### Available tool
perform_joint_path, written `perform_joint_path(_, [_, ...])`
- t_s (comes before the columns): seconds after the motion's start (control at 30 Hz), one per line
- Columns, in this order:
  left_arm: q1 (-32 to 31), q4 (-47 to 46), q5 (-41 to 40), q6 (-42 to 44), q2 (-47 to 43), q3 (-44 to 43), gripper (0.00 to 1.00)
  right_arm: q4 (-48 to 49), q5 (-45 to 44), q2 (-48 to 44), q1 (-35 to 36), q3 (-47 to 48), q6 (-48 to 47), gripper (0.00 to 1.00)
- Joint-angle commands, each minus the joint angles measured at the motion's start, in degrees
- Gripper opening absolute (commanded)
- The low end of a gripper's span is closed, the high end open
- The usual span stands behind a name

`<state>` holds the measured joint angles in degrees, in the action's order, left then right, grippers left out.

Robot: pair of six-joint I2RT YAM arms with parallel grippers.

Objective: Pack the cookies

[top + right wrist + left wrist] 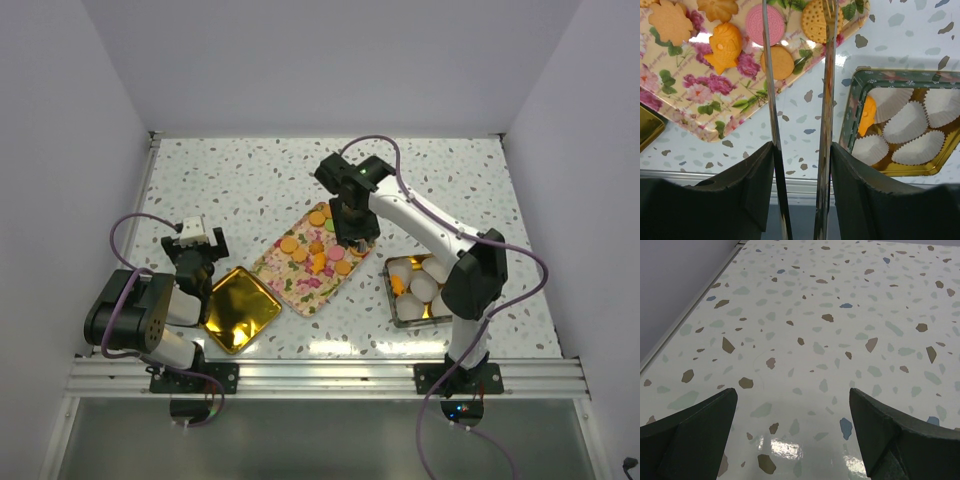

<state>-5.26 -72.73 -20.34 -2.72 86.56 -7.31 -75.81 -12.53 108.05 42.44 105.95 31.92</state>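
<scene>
Several cookies (318, 250), mostly orange with a pink and a green one, lie on a floral tray (303, 291) at the table's middle. In the right wrist view I see a pink cookie (765, 24), a round orange one (777, 62) and a fish-shaped orange one (725, 47) on the tray (700, 95). My right gripper (350, 218) (801, 147) is shut on metal tongs (771, 75), whose two blades stand apart above the tray's right end. One orange cookie (867, 115) lies in the tin (852, 110). My left gripper (197, 252) (792, 400) is open and empty over bare table.
The tin (392, 305) at the right holds several white paper cups (910, 122). A gold lid (238, 308) lies left of the tray, next to my left gripper. White walls stand round the table.
</scene>
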Motion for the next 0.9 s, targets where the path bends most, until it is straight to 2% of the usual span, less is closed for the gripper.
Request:
perform_joint_path(0.0, [0.0,-7.4,-1.3,0.8,0.2,-1.1,1.0,0.2,-1.2,0.1,0.1,0.0,0.3,0.49])
perform_joint_path(0.23, [0.0,-7.4,-1.3,0.9,0.2,-1.1,1.0,1.5,-1.6,-0.1,0.0,-1.6,-0.5,0.48])
perform_joint_path(0.57, [0.0,-7.5,-1.3,0.9,0.2,-1.1,1.0,2.2,-2.1,-0.3,0.0,-1.8,-1.2,0.35])
perform_joint_path(0.7, [0.0,-7.4,-1.3,0.9,0.2,-1.1,1.0,-1.0,-3.5,-1.2,0.1,2.2,-1.2,0.33])
perform_joint_path(0.87, [0.0,-7.5,-1.3,0.8,0.2,-1.1,1.0,-5.5,-7.0,-7.5,0.0,5.4,0.1,0.33])
